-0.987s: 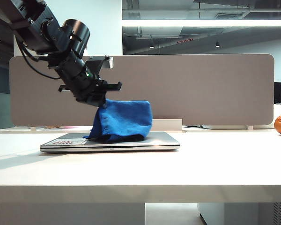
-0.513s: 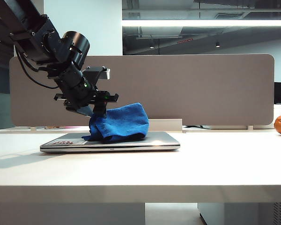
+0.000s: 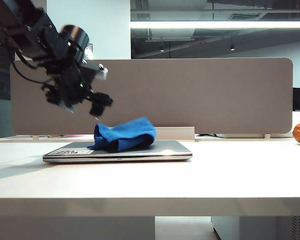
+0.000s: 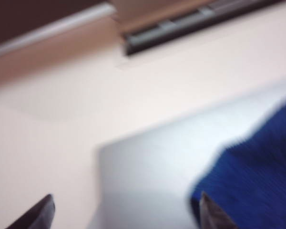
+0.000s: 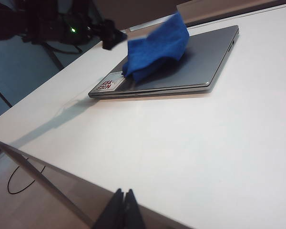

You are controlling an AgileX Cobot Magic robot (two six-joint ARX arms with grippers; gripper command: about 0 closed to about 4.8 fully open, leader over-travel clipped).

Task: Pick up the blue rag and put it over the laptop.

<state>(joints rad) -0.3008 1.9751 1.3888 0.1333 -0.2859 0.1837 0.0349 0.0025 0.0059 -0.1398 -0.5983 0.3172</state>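
In the exterior view, the white counter [image 3: 200, 175] stands before a grey partition [image 3: 200, 95], under a ceiling light strip [image 3: 220, 24]. The laptop [image 3: 160, 150] lies closed on it, and the blue rag [image 3: 124, 135] sits bunched on the lid. The left pincer [image 3: 92, 102] hangs at 10 o'clock from the rag, apart from it.

The left wrist view is blurred; the fingers seem wide apart and empty.

In the right wrist view, the right pincer [image 5: 123, 210] is pressed together above the counter edge.
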